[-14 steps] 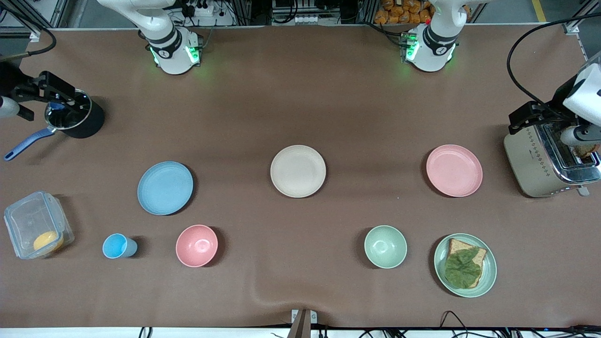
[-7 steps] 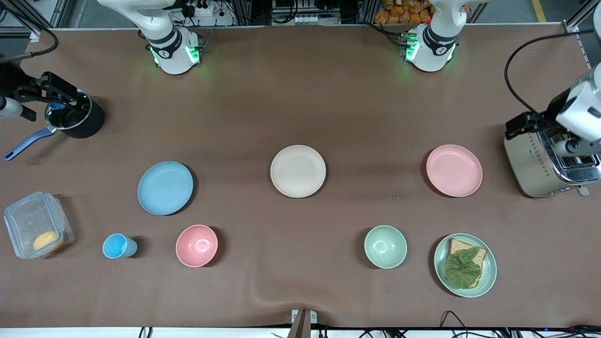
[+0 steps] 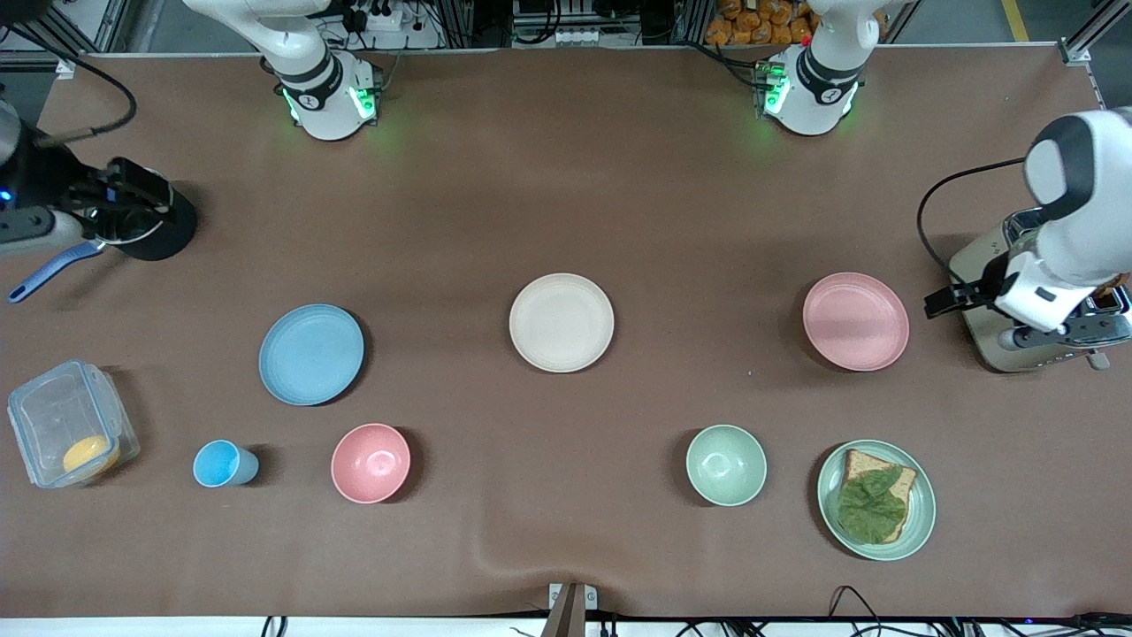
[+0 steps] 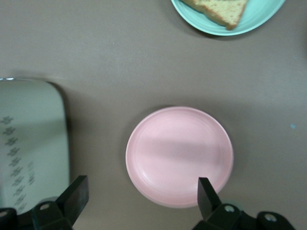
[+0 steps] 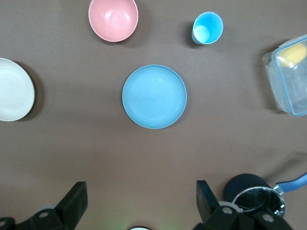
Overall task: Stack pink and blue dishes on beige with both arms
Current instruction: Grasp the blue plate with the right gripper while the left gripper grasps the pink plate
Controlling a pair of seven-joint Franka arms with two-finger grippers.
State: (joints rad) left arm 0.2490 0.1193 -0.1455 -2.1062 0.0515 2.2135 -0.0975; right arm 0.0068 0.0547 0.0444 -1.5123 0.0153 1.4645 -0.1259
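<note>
The beige plate (image 3: 562, 322) lies mid-table, and its edge shows in the right wrist view (image 5: 13, 96). The blue plate (image 3: 311, 354) (image 5: 154, 96) lies toward the right arm's end. The pink plate (image 3: 855, 320) (image 4: 180, 155) lies toward the left arm's end, beside the toaster. My left gripper (image 3: 948, 299) (image 4: 141, 190) hangs open and empty over the gap between the pink plate and the toaster, one finger over the plate's rim. My right gripper (image 3: 133, 188) (image 5: 140, 195) is open and empty, up over the black pot.
A steel toaster (image 3: 1026, 301) stands at the left arm's end. A black pot (image 3: 155, 232) with a blue handle stands at the right arm's end. Nearer the camera are a plastic container (image 3: 69, 423), blue cup (image 3: 221, 464), pink bowl (image 3: 370, 463), green bowl (image 3: 726, 464) and green plate with toast (image 3: 875, 500).
The left arm has swung off the toaster toward the pink plate. The right gripper has shifted a little over the pot. No plate has moved.
</note>
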